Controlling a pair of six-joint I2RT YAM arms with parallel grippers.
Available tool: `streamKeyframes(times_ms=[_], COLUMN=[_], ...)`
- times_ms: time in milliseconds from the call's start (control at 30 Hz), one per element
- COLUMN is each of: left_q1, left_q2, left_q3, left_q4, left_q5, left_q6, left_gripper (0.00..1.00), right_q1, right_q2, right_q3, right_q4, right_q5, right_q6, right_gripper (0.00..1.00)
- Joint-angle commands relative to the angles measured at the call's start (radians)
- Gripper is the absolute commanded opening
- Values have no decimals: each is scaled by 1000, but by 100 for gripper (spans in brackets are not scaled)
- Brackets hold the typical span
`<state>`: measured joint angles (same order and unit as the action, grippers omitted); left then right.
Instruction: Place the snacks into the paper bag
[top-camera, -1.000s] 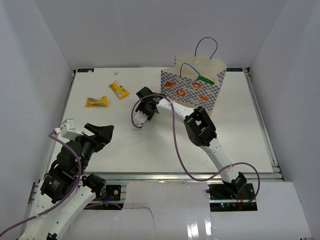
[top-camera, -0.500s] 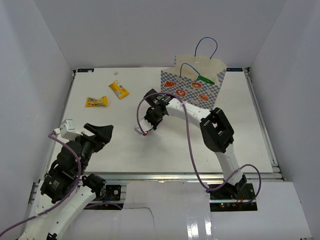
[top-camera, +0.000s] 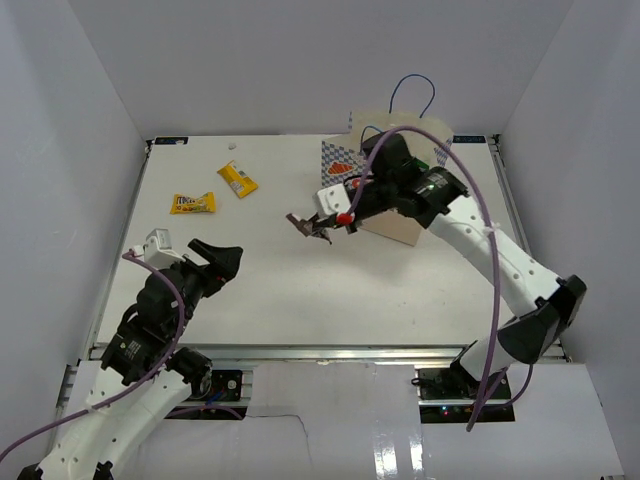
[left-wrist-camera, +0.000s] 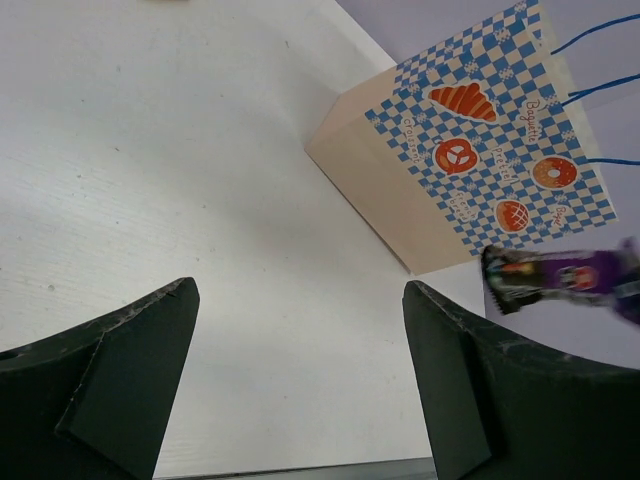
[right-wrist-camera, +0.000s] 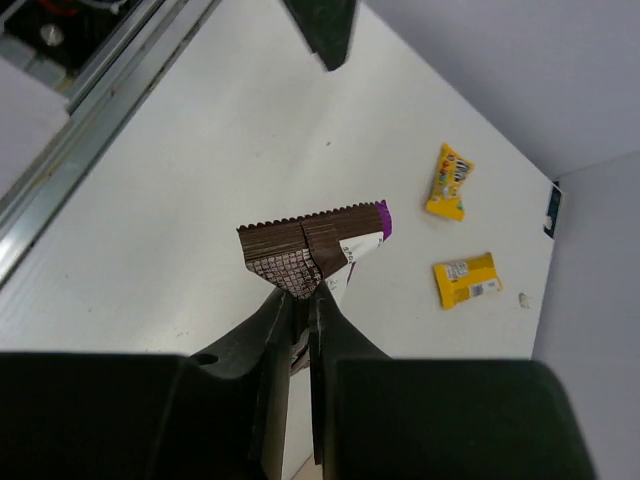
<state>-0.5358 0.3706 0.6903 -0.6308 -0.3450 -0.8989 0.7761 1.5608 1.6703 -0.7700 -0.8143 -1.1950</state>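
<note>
Right gripper (top-camera: 318, 229) is clamped on the dark brown bar (top-camera: 299, 222) at frame center, just left of the paper bag (top-camera: 396, 229), upper right. Left gripper (top-camera: 222, 262) is wide open and empty, lower left. Two yellow packs (top-camera: 192, 203) lie upper left.

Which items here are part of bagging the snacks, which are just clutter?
Job: dark brown bar wrapper pinched in right gripper; two yellow candy packets; tan checkered paper bag.
Lying about: small white scrap at far edge of table.
</note>
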Motion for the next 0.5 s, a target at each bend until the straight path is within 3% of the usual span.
streamKeyframes(times_ms=[0, 133, 267, 467], left_q1=[2, 2, 2, 2], left_q2=[16, 34, 80, 157], left_q3=[-20, -54, -66, -77], left_q4=[62, 118, 163, 244], left_q5=[34, 58, 90, 121], left_q6=[6, 3, 12, 54], left_gripper=[94, 94, 94, 95], right_q1=[-119, -367, -562, -730], right_q2=[-87, -96, -47, 34], right_q3=[51, 202, 316, 309], right_q4=[135, 345, 546, 664], right_q5=[-134, -134, -109, -49], right_q6=[251, 562, 774, 879], right_gripper=[8, 8, 8, 8])
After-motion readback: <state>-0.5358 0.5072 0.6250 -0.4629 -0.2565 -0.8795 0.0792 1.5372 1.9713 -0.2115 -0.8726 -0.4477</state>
